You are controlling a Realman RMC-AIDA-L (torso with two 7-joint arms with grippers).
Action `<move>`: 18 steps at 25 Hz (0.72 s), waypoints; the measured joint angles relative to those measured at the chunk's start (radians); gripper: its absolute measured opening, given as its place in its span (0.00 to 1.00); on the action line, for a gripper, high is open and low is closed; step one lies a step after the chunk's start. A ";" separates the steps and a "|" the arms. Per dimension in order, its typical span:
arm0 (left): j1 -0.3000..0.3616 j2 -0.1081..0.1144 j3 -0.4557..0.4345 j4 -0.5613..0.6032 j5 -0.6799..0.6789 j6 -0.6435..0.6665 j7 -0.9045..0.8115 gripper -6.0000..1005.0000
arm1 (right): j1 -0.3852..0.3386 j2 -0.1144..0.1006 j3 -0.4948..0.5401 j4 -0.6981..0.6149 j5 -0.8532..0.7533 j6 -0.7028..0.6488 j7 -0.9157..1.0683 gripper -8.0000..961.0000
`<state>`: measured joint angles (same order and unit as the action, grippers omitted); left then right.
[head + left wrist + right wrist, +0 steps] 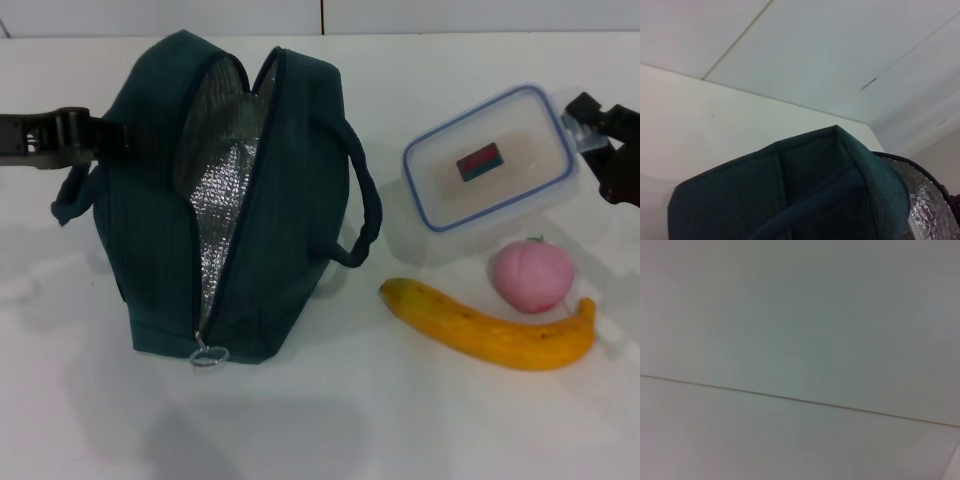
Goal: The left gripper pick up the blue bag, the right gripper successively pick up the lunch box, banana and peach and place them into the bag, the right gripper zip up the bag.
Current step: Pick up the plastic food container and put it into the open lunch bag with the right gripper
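Observation:
The blue bag (230, 200) stands upright on the white table, its zipper open and the silver foil lining showing. My left gripper (108, 138) reaches in from the left and is shut on the bag's left handle; the left wrist view shows the bag (790, 195) close up. The clear lunch box (490, 165) with its blue-rimmed lid is tilted and raised at the right, and my right gripper (588, 130) is shut on its far right corner. In front of the box lie the pink peach (532, 275) and the banana (495, 330). Only a bare pale surface fills the right wrist view.
The bag's metal ring pull (210, 356) hangs at the front bottom of the zipper. Its right handle (362, 210) loops out towards the lunch box. A white wall rises behind the table (400, 430).

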<state>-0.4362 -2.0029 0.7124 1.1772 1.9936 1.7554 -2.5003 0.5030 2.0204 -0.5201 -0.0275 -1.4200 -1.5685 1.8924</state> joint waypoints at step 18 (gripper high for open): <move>0.001 -0.008 0.009 -0.032 0.013 0.038 -0.033 0.04 | -0.017 0.003 0.002 0.012 0.044 -0.143 0.084 0.14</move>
<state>-0.4354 -2.0107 0.7212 1.1447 2.0068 1.7933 -2.5329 0.4864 2.0231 -0.5185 -0.0157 -1.3760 -1.7115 1.9759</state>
